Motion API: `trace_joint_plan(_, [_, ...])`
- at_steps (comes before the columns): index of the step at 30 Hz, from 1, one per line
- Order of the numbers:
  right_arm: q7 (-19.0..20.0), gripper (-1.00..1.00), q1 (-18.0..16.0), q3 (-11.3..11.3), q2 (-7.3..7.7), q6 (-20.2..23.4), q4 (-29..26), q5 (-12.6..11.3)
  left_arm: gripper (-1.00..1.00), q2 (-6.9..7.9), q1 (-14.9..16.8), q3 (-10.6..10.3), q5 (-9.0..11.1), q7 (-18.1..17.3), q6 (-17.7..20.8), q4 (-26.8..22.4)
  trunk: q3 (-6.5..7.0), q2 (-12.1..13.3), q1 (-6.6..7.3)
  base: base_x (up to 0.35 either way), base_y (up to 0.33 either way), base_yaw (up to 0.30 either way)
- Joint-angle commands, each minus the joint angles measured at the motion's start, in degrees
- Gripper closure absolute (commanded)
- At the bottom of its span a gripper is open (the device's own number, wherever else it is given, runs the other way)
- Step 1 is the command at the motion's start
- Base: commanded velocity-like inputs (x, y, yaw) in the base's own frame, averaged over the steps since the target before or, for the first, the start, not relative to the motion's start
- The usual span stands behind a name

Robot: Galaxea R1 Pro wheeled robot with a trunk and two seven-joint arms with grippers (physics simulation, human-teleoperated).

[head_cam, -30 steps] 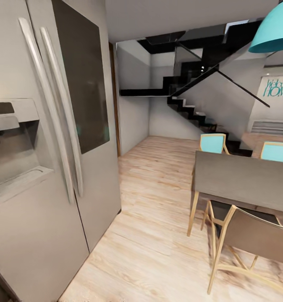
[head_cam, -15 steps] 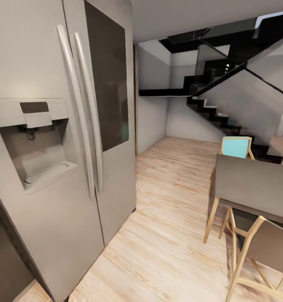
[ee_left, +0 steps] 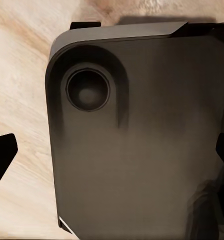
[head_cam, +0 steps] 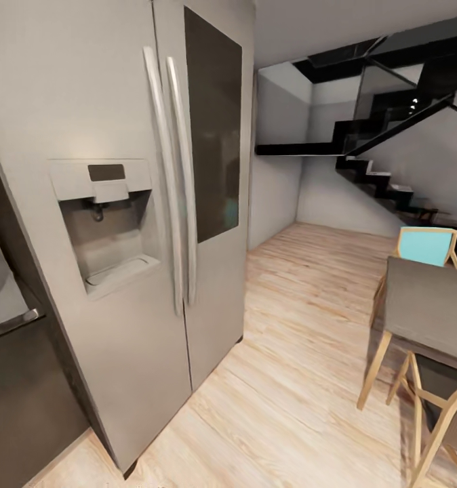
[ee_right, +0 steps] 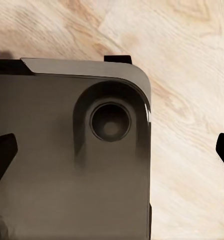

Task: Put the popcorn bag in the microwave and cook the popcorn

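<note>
The popcorn bag, the microwave and the countertop are out of view. In the left wrist view my left gripper hangs over the robot's dark base and the wooden floor; its black fingertips stand far apart at the picture's edges, open and empty. My right gripper sits the same way in the right wrist view, over the dark base, with its fingertips wide apart and nothing between them.
A tall grey double-door fridge with a water dispenser stands close at the left. Beside it is a dark cabinet front. A grey table with wooden chairs stands at the right. Light wooden floor runs toward a black staircase.
The head camera has turned left: the fridge has slid rightward in the picture, the table has moved to the right edge, the teal lamp has left the frame, and a dark cabinet has appeared.
</note>
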State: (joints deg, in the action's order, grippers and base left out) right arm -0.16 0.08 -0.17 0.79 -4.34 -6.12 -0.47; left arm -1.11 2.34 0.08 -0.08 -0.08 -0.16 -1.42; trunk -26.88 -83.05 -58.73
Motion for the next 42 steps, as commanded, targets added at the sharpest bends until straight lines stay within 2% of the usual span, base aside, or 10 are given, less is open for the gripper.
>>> trace_joint_plan(1, [-0.02,-1.0,0.01,-0.01,0.01,-0.14,-0.03,-0.05,-1.0,-0.02,0.04,0.01,-0.01,-0.01,-0.02,0.01,-0.05,-0.03,0.0,0.0,0.0,0.279])
trace_joint_plan(42, [-0.02,-1.0,0.01,0.03,-0.01,-0.14,-0.03,-0.05,-1.0,-0.02,0.04,0.01,-0.01,-0.01,-0.02,0.01,-0.05,-0.03,0.0,0.0,0.0,0.273])
